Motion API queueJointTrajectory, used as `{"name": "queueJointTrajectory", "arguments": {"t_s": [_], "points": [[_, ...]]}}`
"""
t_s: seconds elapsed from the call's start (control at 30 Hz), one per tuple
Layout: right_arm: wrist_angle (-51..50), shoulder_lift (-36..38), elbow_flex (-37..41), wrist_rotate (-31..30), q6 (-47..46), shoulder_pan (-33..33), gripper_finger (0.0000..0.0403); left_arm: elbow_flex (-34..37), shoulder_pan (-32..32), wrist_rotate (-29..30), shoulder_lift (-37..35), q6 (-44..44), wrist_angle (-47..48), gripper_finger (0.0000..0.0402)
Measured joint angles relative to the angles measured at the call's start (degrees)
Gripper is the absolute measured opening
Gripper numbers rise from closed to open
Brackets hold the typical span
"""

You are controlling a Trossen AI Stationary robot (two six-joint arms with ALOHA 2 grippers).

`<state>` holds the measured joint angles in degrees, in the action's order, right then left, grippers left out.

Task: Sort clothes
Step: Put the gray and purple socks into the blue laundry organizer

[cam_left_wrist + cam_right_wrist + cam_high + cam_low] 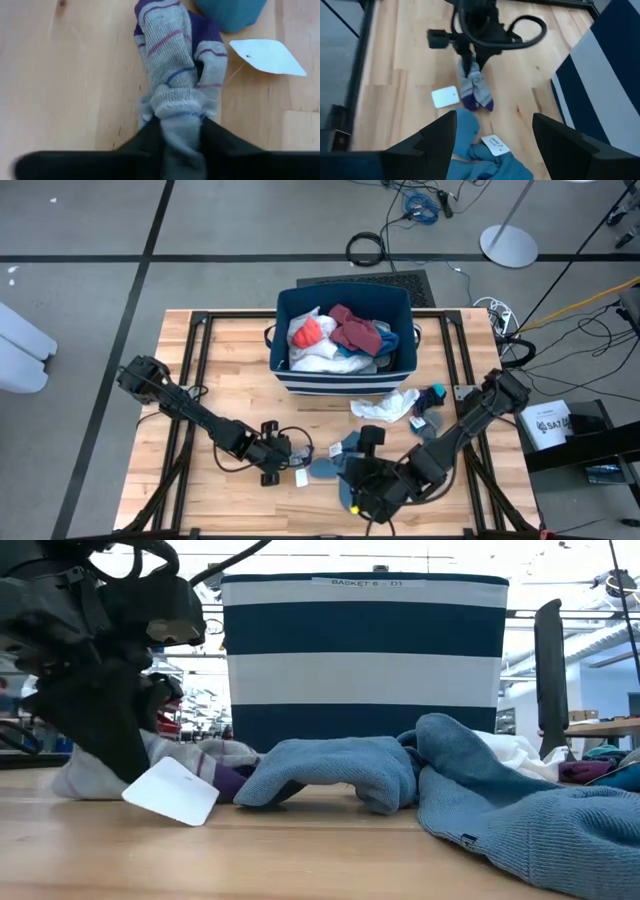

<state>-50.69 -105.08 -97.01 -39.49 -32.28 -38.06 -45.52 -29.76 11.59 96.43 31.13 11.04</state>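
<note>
Where the left hand (181, 131) pinches it, the striped knit sock (177, 65) bunches (right hand (492, 135) agape) — soft, ribbed.

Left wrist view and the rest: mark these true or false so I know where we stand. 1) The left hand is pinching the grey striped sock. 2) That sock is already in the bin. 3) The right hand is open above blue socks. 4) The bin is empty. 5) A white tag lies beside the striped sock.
1) True: the left hand has its fingers closed on the cuff of the grey striped sock.
2) False: it lies on the wooden table, in front of the striped bin.
3) True: the right hand is open, with blue socks below it.
4) False: the bin holds clothes, among them an orange-red piece and a maroon piece.
5) True: the white tag lies beside it.
</note>
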Motion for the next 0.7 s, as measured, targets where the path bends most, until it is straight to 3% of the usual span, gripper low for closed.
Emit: {"name": "queueJointTrajectory", "arguments": {"t_s": [0.1, 0.4, 0.7], "points": [[0.72, 0.0, 0.0, -1.41, -0.01, -1.18, 0.0247, -0.46, 0.02, -0.77, -1.07, -1.12, 1.12, 0.0041], [4.75, 0.0, 0.0, -4.32, 3.94, -2.71, 0.0247, -3.62, -0.4, -2.03, -12.07, -3.05, 12.61, 0.0041], [17.86, 0.0, 0.0, -4.52, 22.68, -0.69, 0.0247, -4.09, -1.58, 0.31, -29.89, -4.59, 12.41, 0.0042]]}}
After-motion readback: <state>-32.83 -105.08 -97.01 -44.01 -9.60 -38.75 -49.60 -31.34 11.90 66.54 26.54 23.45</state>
